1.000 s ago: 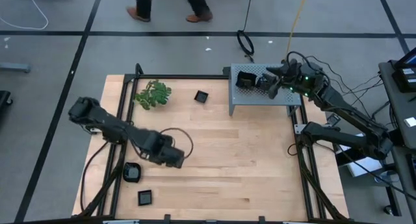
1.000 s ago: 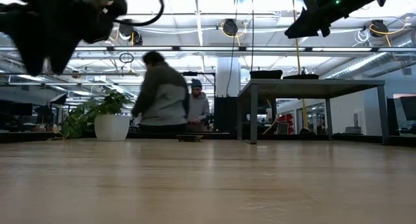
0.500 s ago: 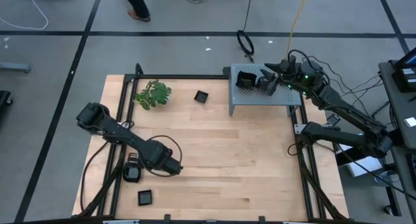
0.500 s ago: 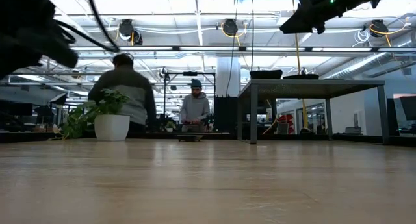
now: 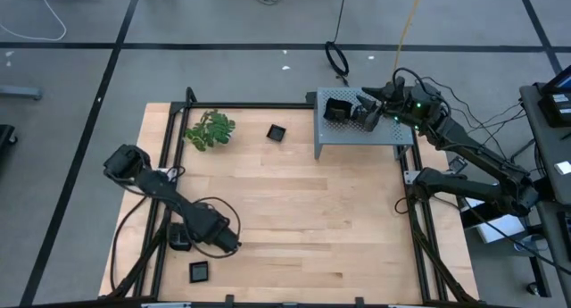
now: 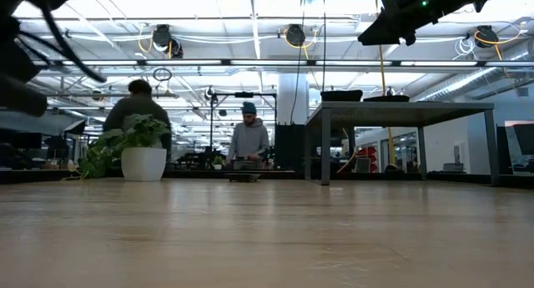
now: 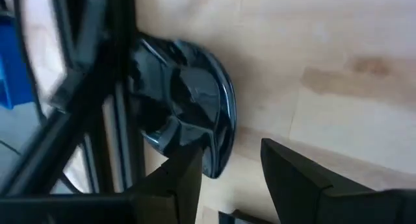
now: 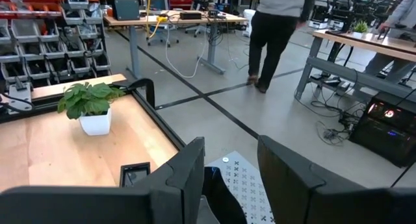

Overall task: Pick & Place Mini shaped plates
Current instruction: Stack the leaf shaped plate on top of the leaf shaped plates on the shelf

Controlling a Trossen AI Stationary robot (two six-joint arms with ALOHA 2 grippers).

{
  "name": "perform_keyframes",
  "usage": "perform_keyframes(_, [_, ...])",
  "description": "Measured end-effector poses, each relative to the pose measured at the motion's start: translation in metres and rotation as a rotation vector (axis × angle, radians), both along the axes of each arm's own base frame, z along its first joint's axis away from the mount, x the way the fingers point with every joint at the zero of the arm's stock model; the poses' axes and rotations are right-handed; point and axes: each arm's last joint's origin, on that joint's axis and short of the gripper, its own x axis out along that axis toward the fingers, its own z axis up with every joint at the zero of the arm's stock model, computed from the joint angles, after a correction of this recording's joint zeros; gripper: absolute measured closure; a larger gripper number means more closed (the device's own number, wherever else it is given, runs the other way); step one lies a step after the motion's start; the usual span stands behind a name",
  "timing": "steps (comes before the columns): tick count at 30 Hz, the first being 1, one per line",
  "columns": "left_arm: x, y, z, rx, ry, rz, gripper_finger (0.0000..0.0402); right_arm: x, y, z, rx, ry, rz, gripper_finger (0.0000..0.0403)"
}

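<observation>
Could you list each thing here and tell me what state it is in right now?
left gripper: open, over the rounded plate.
rounded plate: on the table edge, not held.
square plate: flat on the table, near corner.
far square plate: flat, alone.
right gripper: open, above the grey stand.
green potted plant: standing untouched.

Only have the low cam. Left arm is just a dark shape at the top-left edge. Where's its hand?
Observer: The high view puts the left hand at the table's front-left corner, beside a rounded black plate.
Operator: Holding it?
Observer: No. In the left wrist view the fingers stand apart, and the plate lies just ahead of them, up against the black frame rail.
Operator: Right arm?
Observer: The right hand hovers over the grey perforated stand, which has black plates on it.
</observation>
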Motion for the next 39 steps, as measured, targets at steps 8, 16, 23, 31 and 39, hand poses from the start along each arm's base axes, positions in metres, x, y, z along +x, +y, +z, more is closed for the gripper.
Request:
perform_keyframes(8, [-0.013, 0.004, -0.025, 0.014, 0.01, 0.047, 0.0238, 0.0, 0.0, 0.0, -0.002, 0.001, -0.001, 0.0273])
perform_keyframes(16, [-0.02, 0.009, -0.033, 0.03, 0.038, 0.037, 0.0239, 0.0, 0.0, 0.0, 0.0, 0.001, -0.002, 0.0273])
perform_keyframes(23, [-0.02, 0.009, -0.033, 0.02, 0.035, 0.019, 0.03, 0.0, 0.0, 0.0, 0.006, -0.001, -0.003, 0.0273])
perform_keyframes(31, [-0.017, 0.008, -0.034, 0.006, 0.0, 0.016, 0.0391, 0.0, 0.0, 0.0, 0.006, 0.0, -0.003, 0.0273])
perform_keyframes(39, [0.02, 0.014, -0.015, 0.029, -0.25, -0.152, 0.0397, 0.0, 0.0, 0.0, 0.006, 0.0, -0.003, 0.0273])
